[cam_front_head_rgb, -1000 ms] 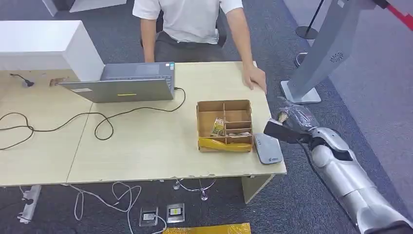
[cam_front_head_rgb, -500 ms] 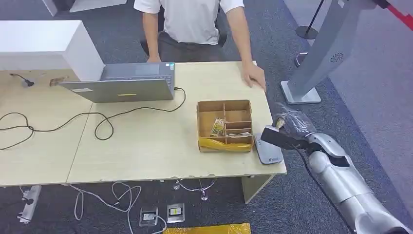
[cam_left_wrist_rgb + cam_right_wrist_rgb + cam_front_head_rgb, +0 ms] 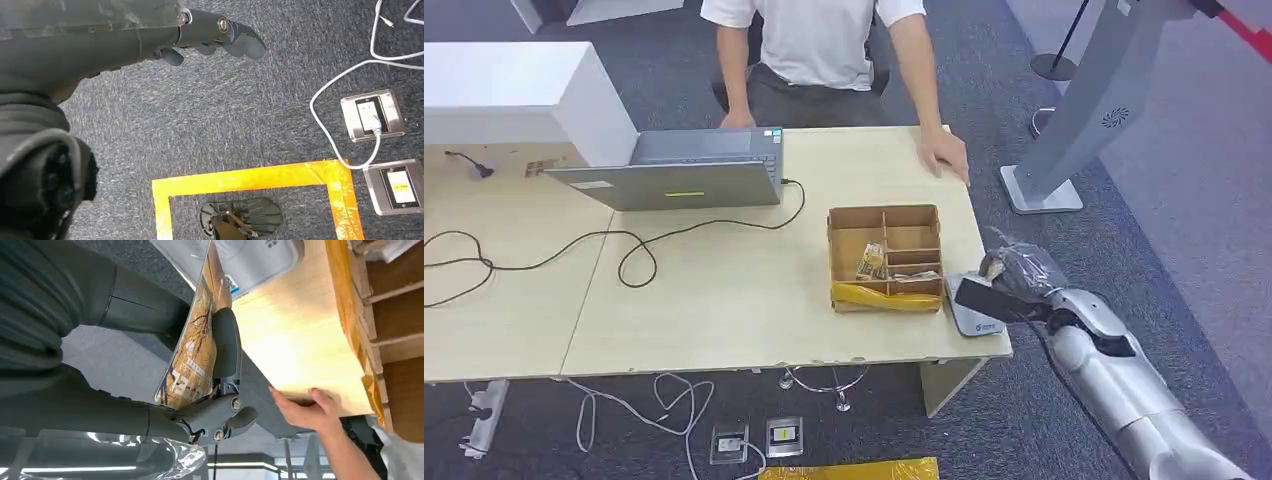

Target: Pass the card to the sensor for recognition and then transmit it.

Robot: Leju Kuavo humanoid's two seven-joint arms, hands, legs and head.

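Note:
The card looks dark in the head view and shows a brown-and-yellow print in the right wrist view. My right hand pinches it between thumb and fingers, wrapped in clear plastic. The card hangs edge-on just over the grey sensor, a flat reader at the table's front right corner; whether they touch I cannot tell. My left hand hangs over the carpet, fingers apart, holding nothing.
A partitioned cardboard box stands right beside the sensor. A person sits behind the wooden table, one hand resting at its far right edge. A laptop with cables lies left. A grey stand rises on the right.
My right hand has carried the card left and nearer, from beside the table's right edge to over the sensor. The person's hand has stayed on the table.

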